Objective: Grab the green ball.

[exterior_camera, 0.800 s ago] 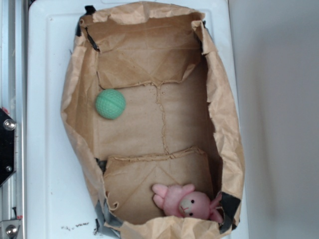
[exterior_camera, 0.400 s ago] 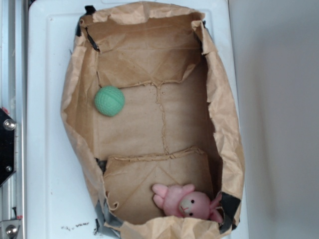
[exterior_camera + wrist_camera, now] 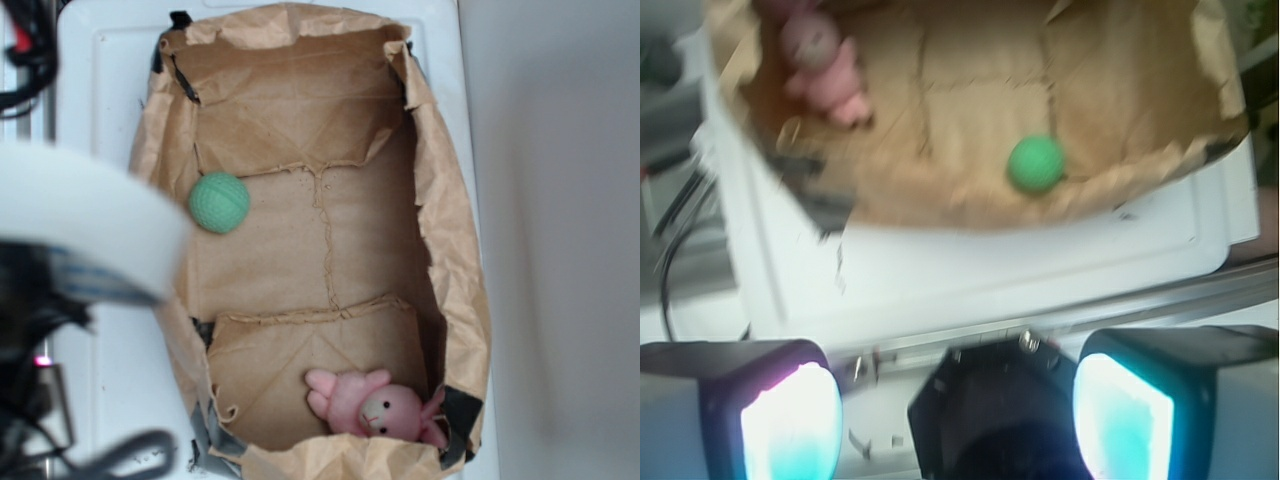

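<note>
Now that the arm has entered at left, the pincer (image 3: 958, 420) hangs open outside the paper bag (image 3: 455, 250); the green ball (image 3: 219, 203) sits against its left wall, ungrasped.

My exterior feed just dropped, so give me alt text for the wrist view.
A green ball lies inside an open brown paper bag near its closest wall, ahead of the gripper, whose two fingers are spread apart and empty. A pink plush bunny lies at the bag's far left; the bag sits on a white tray.
</note>
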Robot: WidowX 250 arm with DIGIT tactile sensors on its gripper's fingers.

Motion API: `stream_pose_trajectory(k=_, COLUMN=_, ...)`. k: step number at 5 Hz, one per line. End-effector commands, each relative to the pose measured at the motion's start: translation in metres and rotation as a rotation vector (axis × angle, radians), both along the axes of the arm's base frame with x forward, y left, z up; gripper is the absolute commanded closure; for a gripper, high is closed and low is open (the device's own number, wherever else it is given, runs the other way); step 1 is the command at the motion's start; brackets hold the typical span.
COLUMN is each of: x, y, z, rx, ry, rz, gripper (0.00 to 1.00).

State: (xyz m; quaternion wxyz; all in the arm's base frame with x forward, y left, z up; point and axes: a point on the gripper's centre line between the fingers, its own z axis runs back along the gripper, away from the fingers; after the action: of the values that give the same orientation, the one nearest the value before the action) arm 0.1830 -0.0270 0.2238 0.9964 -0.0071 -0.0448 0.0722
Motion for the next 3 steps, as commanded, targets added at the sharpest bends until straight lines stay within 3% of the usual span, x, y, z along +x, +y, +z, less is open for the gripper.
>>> stream_pose_trajectory(k=1, x=0.062, y=0.008, z=-0.026, rx=0.035, ry=-0.111, rz=0.016, gripper=0.0)
stream_pose_trajectory(k=3, x=0.08, y=0.041, z=-0.066, rx=0.149, ry=-0.078, rz=-0.05, gripper=0.0)
